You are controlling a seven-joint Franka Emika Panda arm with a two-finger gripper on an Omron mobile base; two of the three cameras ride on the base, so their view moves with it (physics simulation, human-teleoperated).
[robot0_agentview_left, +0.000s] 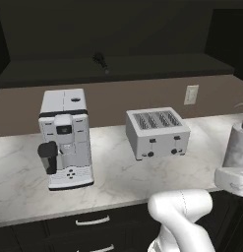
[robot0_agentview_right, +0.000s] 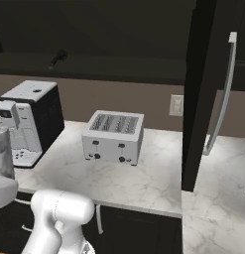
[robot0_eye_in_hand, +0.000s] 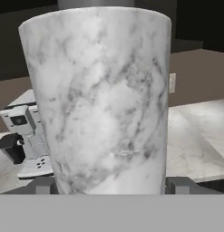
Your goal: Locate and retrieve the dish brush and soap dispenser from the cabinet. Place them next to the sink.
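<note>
White-and-grey marbled soap dispenser [robot0_eye_in_hand: 102, 99] is sitting between the 2 fingers [robot0_eye_in_hand: 179, 185], which are standing wide with a tip on each side of its body; judging by that, they are clamped on it rather than idle. In the left base view the same bottle [robot0_agentview_left: 237, 145] is showing at the right edge, above the white arm [robot0_agentview_left: 184, 211] and off the counter [robot0_agentview_left: 118, 177]. In the right base view it [robot0_agentview_right: 2, 151] is sitting at the left edge.

Dish brush [robot0_agentview_left: 101, 61] is lying on the dark shelf of the black cabinet [robot0_agentview_left: 142, 66], well above the coffee machine [robot0_agentview_left: 65, 138] and toaster [robot0_agentview_left: 156, 132]. Right base view is showing the brush [robot0_agentview_right: 58, 57] at upper left.

Step in hand, as I read it: carrying the dispenser toward the sink, brush not yet fetched. No basin is visible here.

Next move is calling for travel to the sink, keeping the bottle upright, lowering it onto marble beside the basin, then letting go.
</note>
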